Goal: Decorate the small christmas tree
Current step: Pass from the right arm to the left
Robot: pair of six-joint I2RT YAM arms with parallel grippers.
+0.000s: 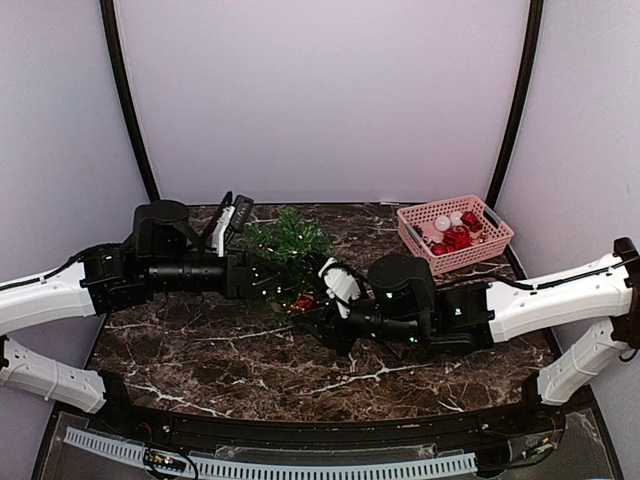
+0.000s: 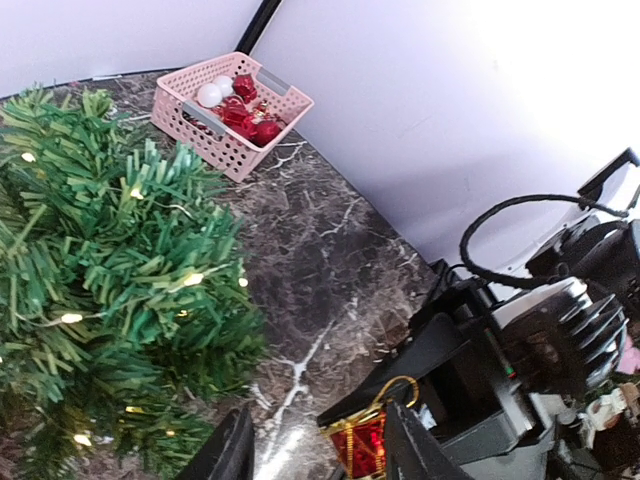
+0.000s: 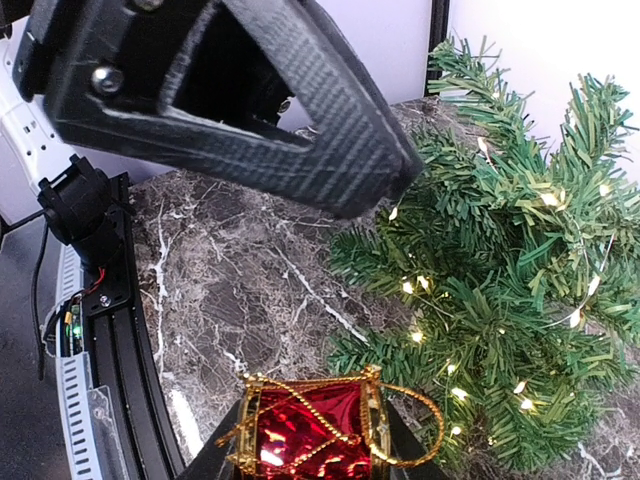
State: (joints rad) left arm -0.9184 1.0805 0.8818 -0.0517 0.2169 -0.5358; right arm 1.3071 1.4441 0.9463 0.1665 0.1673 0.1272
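Observation:
The small christmas tree [image 1: 287, 240] stands at the back middle of the table, dark green with tiny white lights; it fills the left of the left wrist view [image 2: 100, 270] and the right of the right wrist view [image 3: 510, 270]. My right gripper [image 3: 310, 455] is shut on a red drum ornament [image 3: 310, 430] with gold trim, whose gold loop points toward the tree's low branches. In the top view the drum [image 1: 304, 301] sits at the tree's near side. My left gripper [image 2: 320, 455] stands open just beside it, the drum [image 2: 362, 442] showing near its right finger [image 2: 420, 450].
A pink plastic basket [image 1: 490, 222] of red and white ornaments sits at the back right, also in the left wrist view [image 2: 205, 125]. Both arms meet in the table's middle, and the left gripper's black finger [image 3: 240, 100] hangs over the right wrist view. Dark marble tabletop [image 1: 230, 350].

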